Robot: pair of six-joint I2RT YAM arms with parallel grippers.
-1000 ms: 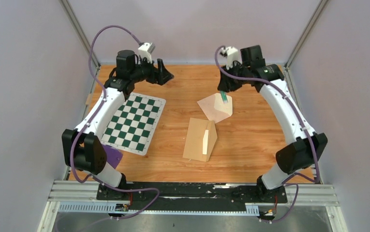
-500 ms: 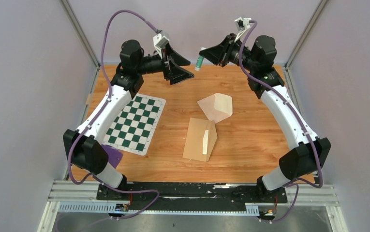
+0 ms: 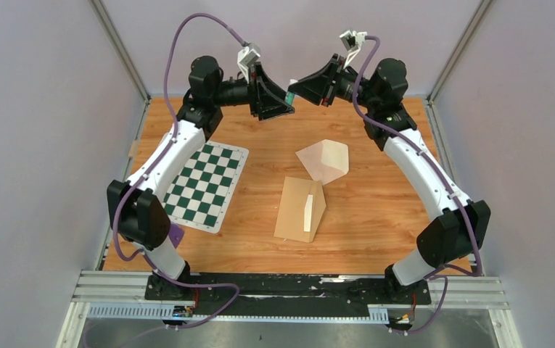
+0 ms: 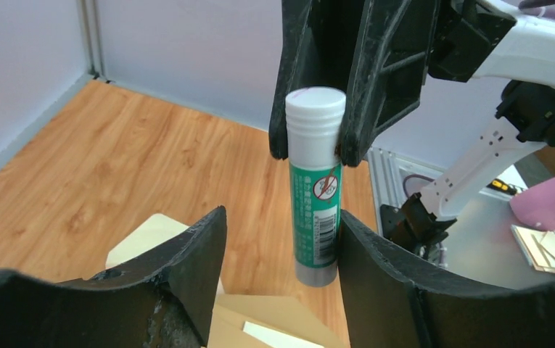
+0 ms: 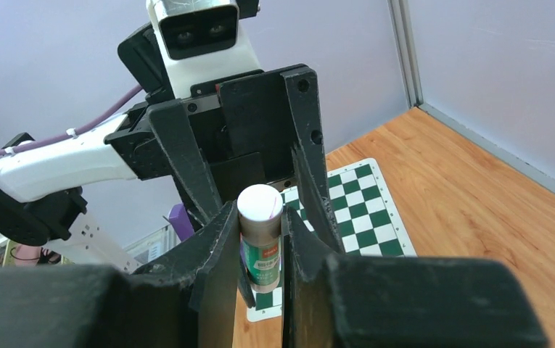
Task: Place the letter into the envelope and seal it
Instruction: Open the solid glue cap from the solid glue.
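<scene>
The letter [image 3: 323, 161], a white sheet, lies in the tan envelope on the table [image 3: 376, 232]. Its edge shows at the opening of the envelope, whose flap stands open. Neither arm is touching either of them.

Both arms are raised and meet in the air over the far side of the table, well above the papers. The right gripper [image 3: 305, 87] is clamped on the white cap end of a glue stick [image 4: 316, 210]. The green body of the stick juts out toward the other arm. The left gripper [image 4: 280, 221] has its jaws either side of that body. One finger is at or very near the label and the other is still apart from it, so the jaws are fairly wide and have no grip yet.

Holding the stick by the cap and offering the body looks like a set-up for pulling the cap off, which takes two holds. Doing it high up probably keeps the arms clear of the sheet and envelope.

A second ago the right arm was holding the stick in the air above the pale paper beyond the envelope, and the left arm was also raised, beyond the far corner of the chessboard mat [image 3: 200, 185]. Half a second ago both were lifted but still apart. Since then they have closed in and the left jaws have narrowed. The letter and envelope have not moved.
</scene>
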